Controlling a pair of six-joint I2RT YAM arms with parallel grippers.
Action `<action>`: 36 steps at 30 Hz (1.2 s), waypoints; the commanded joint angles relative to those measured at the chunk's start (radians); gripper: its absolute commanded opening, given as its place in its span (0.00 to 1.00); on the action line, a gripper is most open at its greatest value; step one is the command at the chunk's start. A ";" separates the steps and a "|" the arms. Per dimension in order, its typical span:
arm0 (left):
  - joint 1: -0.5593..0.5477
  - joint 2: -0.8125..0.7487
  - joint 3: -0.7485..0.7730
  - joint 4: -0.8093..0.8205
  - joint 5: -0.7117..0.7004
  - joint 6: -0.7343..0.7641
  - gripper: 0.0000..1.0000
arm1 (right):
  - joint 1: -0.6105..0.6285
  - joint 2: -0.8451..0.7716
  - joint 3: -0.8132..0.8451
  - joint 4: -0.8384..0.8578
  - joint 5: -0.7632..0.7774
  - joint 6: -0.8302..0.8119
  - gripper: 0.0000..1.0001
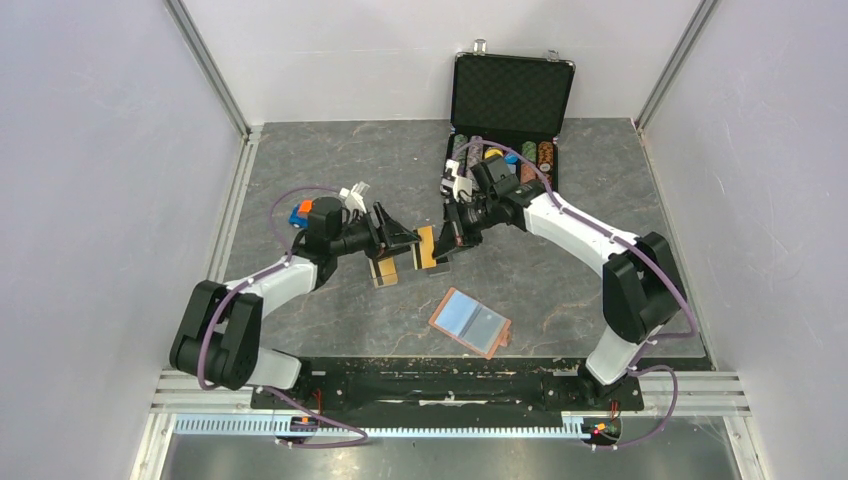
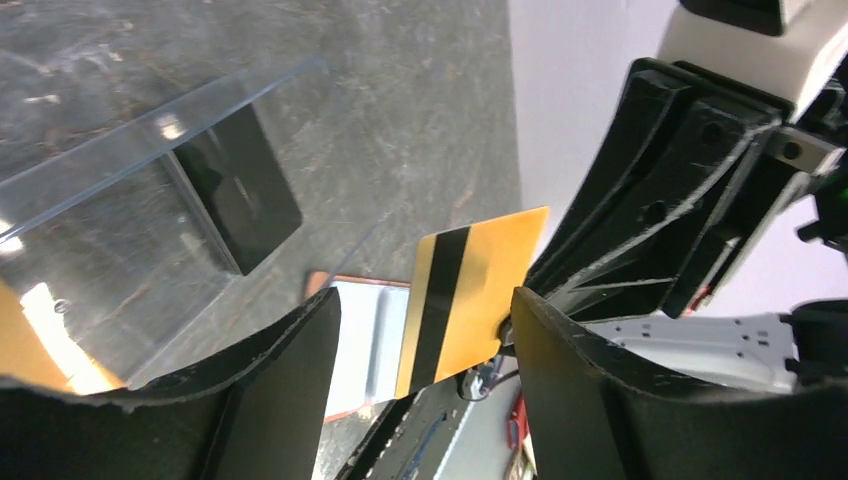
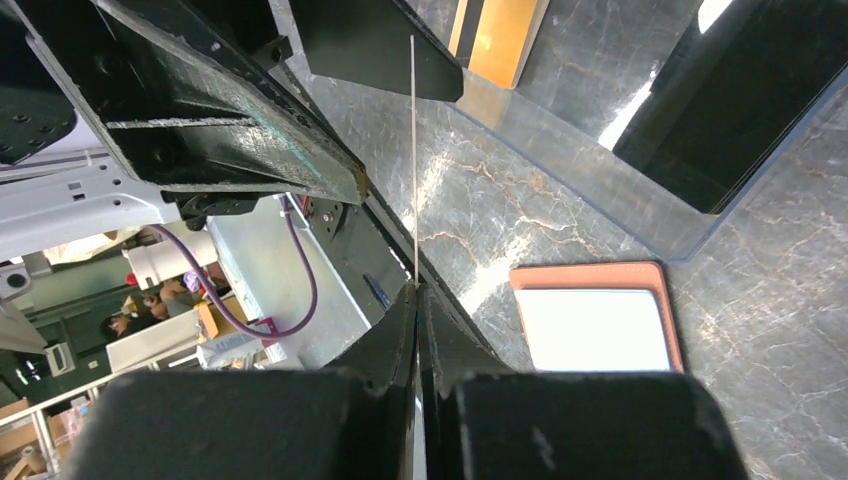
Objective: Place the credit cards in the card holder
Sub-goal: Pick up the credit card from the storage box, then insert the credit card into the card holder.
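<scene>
Grip first: the right gripper (image 3: 415, 300) is clamped on one edge of a gold card (image 2: 470, 300). The right wrist view shows the card edge-on, a thin line rising from the closed fingertips. The left gripper (image 2: 425, 305) stands released, its jaws parted to either side of the card's free end. As far as its own camera shows, they are not pressing the card. I read this as a mid-air handover. The right arm alone has the card, probably held by an edge so the left gripper can take the free end.

In the top view, the card holder (image 1: 470, 322) lies at five o'clock from the held card, well apart, opened flat with its blue inside up to receive it. At eight o'clock, under the left gripper, sits a clear box (image 2: 150, 150). It seems to hold a black card (image 2: 240, 190) and another gold card (image 3: 500, 35), so more cards are waiting. At one o'clock the poker-chip case (image 1: 512, 100) stands open near the back wall, lid raised.

The table (image 1: 330, 170) is dark grey and marble-veined. Pale walls (image 1: 100, 200) close it in on three sides.
</scene>
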 commanded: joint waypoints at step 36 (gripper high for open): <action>-0.031 0.031 -0.039 0.232 0.283 -0.122 0.02 | -0.042 -0.119 -0.162 0.114 0.008 0.046 0.11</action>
